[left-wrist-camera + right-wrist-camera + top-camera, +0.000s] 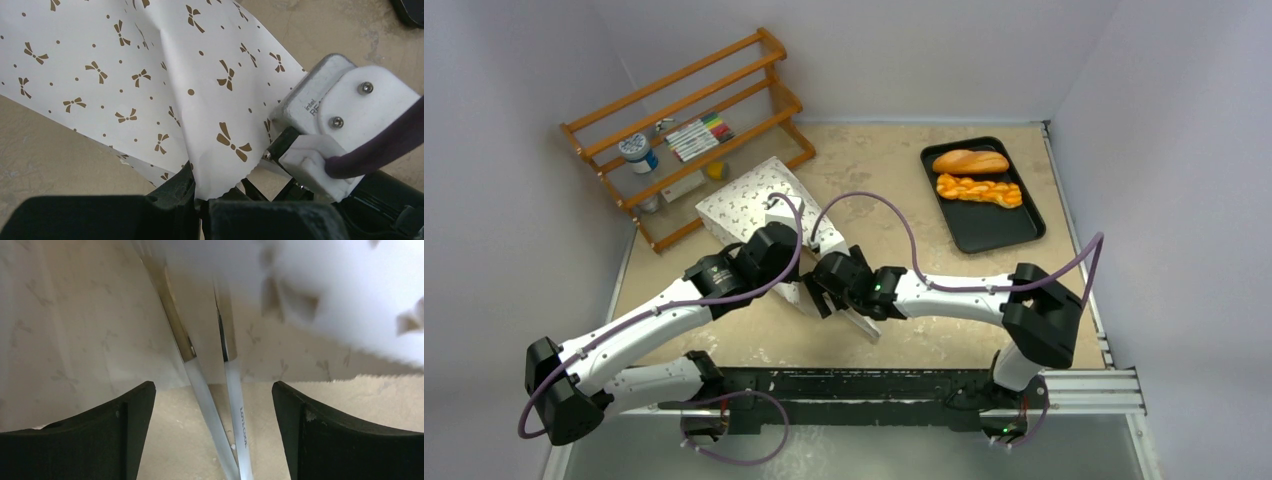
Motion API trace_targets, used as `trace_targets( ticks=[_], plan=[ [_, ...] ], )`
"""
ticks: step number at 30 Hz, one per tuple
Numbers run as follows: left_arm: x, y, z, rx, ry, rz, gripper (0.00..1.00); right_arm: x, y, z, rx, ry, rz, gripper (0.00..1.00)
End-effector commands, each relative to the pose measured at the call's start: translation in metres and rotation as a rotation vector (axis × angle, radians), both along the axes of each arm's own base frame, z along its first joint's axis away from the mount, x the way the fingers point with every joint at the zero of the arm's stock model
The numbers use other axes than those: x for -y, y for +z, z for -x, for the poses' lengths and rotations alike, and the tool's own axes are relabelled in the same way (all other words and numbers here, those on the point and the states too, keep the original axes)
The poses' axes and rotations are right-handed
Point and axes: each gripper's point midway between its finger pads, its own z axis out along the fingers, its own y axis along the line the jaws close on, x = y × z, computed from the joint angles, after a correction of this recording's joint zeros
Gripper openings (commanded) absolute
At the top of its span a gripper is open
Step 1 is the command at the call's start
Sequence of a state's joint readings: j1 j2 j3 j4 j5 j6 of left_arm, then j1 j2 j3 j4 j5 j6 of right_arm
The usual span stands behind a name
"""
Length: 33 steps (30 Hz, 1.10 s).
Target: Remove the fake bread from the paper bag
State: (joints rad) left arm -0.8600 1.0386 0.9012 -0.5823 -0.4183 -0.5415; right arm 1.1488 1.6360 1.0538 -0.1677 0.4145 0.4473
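The paper bag (749,195), off-white with small brown bow-like marks, lies on the table left of centre with its serrated mouth toward the arms. My left gripper (202,202) is shut on the bag's mouth edge (225,165); in the top view it (802,262) sits over the bag. My right gripper (212,410) is open at the mouth, its fingers (125,432) wide apart. A pair of metal tongs (232,390) lies between them untouched, reaching into the bag. I see no bread inside the bag. Two fake breads, a loaf (970,161) and a braid (979,189), lie on a black tray (994,228).
A wooden rack (689,135) with markers and a jar stands at the back left. The tray sits at the back right near the wall. The right wrist's camera housing (340,115) is close beside my left gripper. Purple cables loop over the bag.
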Motion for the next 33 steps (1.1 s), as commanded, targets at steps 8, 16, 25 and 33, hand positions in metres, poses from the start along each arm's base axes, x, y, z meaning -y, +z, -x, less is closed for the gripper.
trace_targets(
  ticks=[8, 16, 25, 33],
  plan=[
    [0.003, 0.005, -0.001, 0.015, 0.022, 0.042, 0.0, 0.006, -0.03, 0.013, 0.069, 0.025, 0.106, 0.87],
    [0.002, 0.006, -0.001, 0.013, 0.02, 0.038, 0.0, 0.017, -0.052, 0.006, 0.097, -0.012, 0.188, 0.83],
    [0.002, 0.003, 0.001, 0.008, 0.021, 0.036, 0.0, 0.032, -0.048, 0.006, 0.127, -0.055, 0.193, 0.71],
    [0.002, 0.002, 0.001, 0.008, 0.022, 0.041, 0.0, 0.034, -0.058, 0.01, 0.096, -0.05, 0.217, 0.67]
  ],
)
